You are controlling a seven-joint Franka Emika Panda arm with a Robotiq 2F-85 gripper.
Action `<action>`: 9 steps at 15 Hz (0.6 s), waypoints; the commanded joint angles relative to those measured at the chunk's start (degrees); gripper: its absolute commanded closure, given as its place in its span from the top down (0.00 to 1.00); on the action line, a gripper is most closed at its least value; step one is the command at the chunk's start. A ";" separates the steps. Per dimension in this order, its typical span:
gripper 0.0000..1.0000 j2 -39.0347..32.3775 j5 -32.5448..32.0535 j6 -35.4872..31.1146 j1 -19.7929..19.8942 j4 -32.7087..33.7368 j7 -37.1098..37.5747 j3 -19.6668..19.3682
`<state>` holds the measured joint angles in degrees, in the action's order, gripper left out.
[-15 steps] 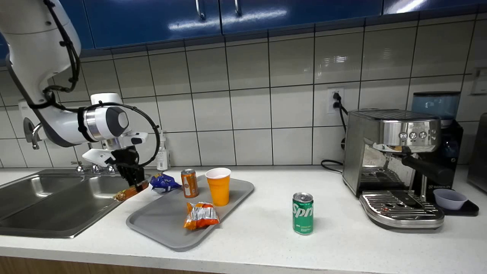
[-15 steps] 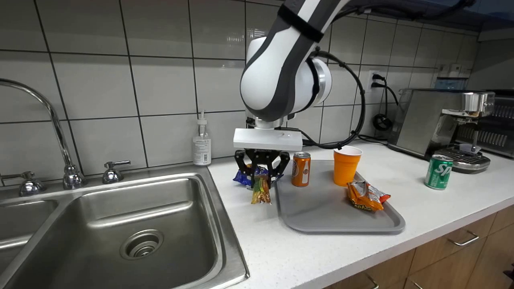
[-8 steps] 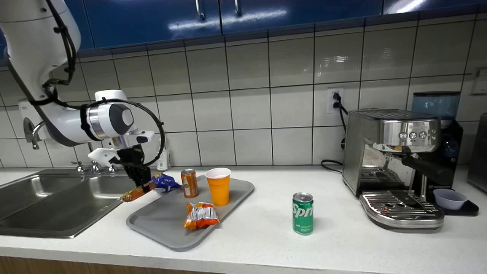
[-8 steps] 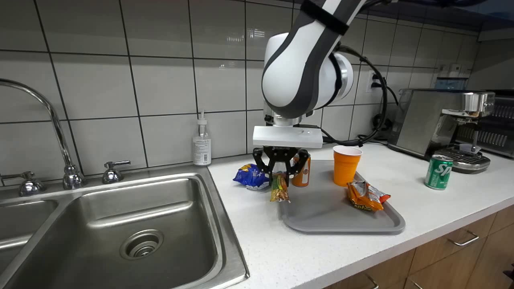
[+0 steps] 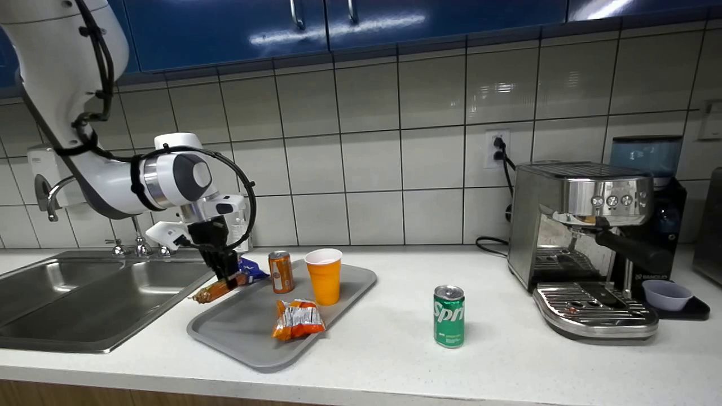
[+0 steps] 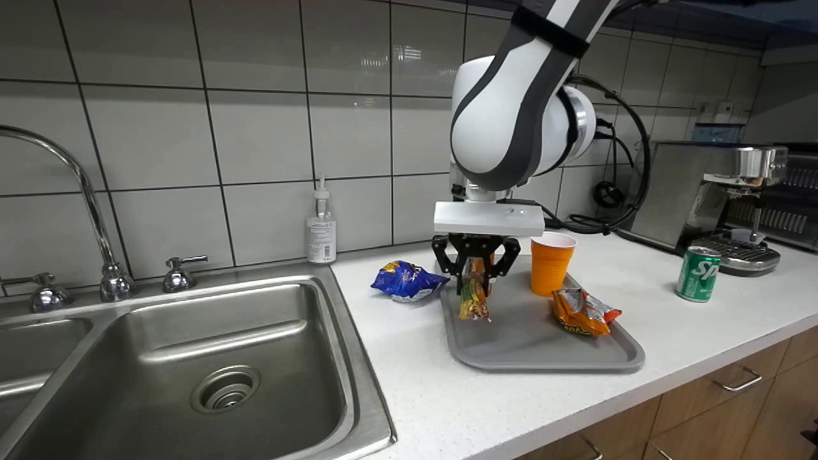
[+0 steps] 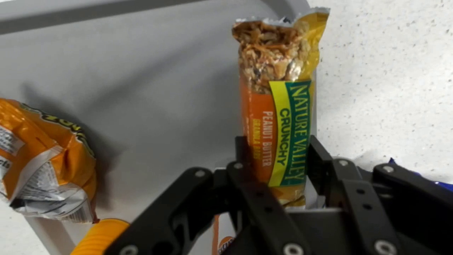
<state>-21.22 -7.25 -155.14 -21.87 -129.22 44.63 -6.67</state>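
Note:
A Nature Valley granola bar (image 7: 279, 106) in an orange, yellow and green wrapper fills the middle of the wrist view. My gripper (image 7: 276, 156) is shut on it, a finger pressed to each long side, and most of the bar sticks out past the fingertips. In an exterior view the gripper (image 6: 473, 287) holds the bar (image 6: 473, 306) over the near-left edge of the grey tray (image 6: 530, 351). An orange can (image 5: 281, 272), an orange cup (image 5: 324, 282) and an orange snack bag (image 5: 299, 321) stand or lie on that tray. The can is mostly hidden behind the gripper there.
A blue snack bag (image 6: 407, 281) lies on the counter beside the tray. The steel sink (image 6: 192, 409) borders it, with a soap bottle (image 6: 321, 230) at its back corner. A green Sprite can (image 5: 449, 318) stands apart, near the espresso machine (image 5: 584, 225).
The arm has carried the granola bar from beside the sink, past the blue bag, to over the tray's edge. The grip has stayed the same, and the other objects have not moved.

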 commanded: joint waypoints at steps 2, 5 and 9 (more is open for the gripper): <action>0.17 2.00 -1.56 -0.63 2.04 -2.58 1.22 -0.81; 0.17 1.45 -1.24 -0.47 3.10 -2.70 0.91 -1.19; 0.17 0.66 -0.73 -0.01 4.62 -2.54 0.34 -1.31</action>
<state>-21.22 -7.26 -155.17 -18.75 -131.00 44.63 -8.27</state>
